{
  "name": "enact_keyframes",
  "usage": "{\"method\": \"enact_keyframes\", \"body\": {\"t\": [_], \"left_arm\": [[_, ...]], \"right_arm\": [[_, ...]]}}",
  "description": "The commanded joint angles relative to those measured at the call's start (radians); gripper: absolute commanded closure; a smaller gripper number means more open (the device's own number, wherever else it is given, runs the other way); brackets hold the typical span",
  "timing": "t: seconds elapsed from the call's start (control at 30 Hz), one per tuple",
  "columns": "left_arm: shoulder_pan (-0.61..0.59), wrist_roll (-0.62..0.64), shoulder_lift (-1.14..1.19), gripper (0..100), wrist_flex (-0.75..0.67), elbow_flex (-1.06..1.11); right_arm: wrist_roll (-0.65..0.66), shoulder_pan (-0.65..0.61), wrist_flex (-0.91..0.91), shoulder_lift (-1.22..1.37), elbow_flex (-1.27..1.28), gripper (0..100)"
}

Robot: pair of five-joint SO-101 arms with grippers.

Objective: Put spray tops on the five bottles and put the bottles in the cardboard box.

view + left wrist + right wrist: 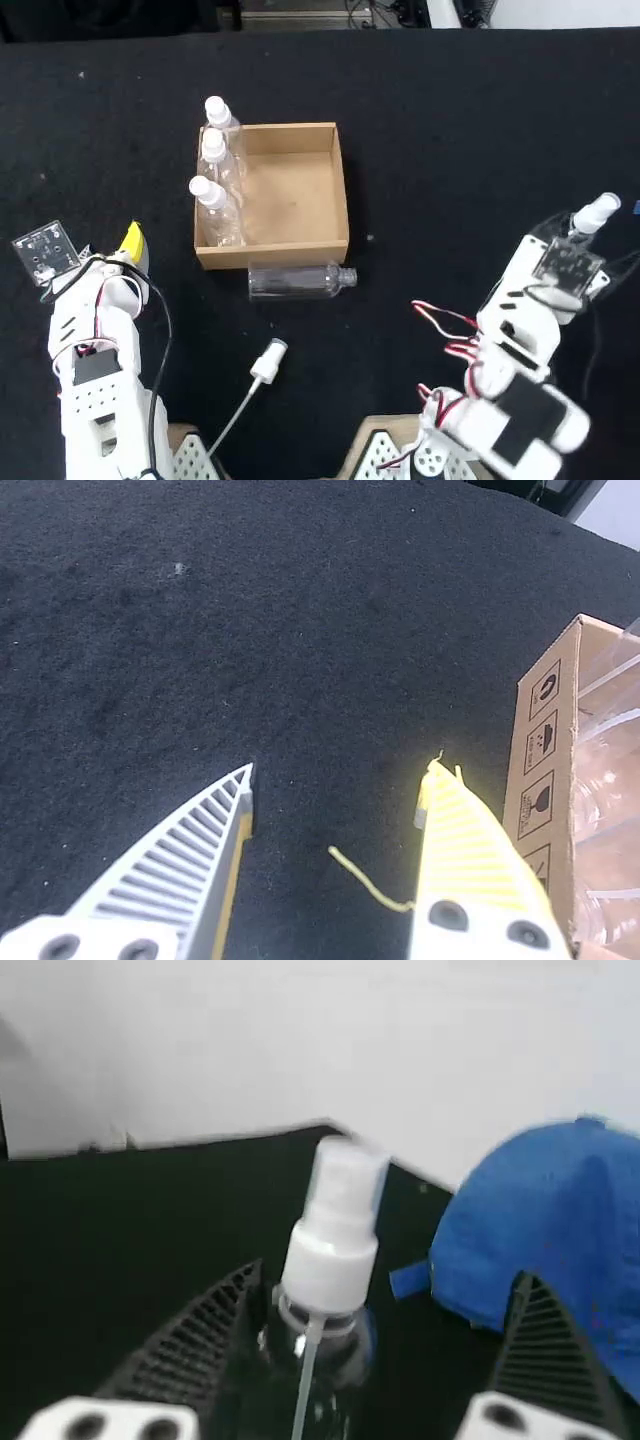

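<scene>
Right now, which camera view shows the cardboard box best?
The high view. It shows the whole cardboard box from above: four walls, bare floor, and three bottles with spray tops along one wall. The left wrist view catches one outer wall close up, with clear bottles behind it.

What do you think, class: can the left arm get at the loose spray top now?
Probably yes: the spray top lies in the open near that arm, with nothing between, and the left gripper is open and empty.
</scene>
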Motion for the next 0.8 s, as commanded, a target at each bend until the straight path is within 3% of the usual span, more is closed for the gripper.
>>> {"method": "enact_keyframes", "body": {"t": [0.0,0.2,0.77], "left_arm": [[0.012,-0.011,-0.006,75,-0.023,-0.007],[0.007,-0.011,-0.006,75,-0.023,-0.007],[0.012,-0.011,-0.006,75,-0.023,-0.007]], "right_arm": [[0.002,-0.023,0.138,-0.128,-0.045,66.2],[0.002,-0.086,0.144,-0.119,-0.050,66.2],[0.008,-0.077,0.135,0.163,-0.180,66.2]]}}
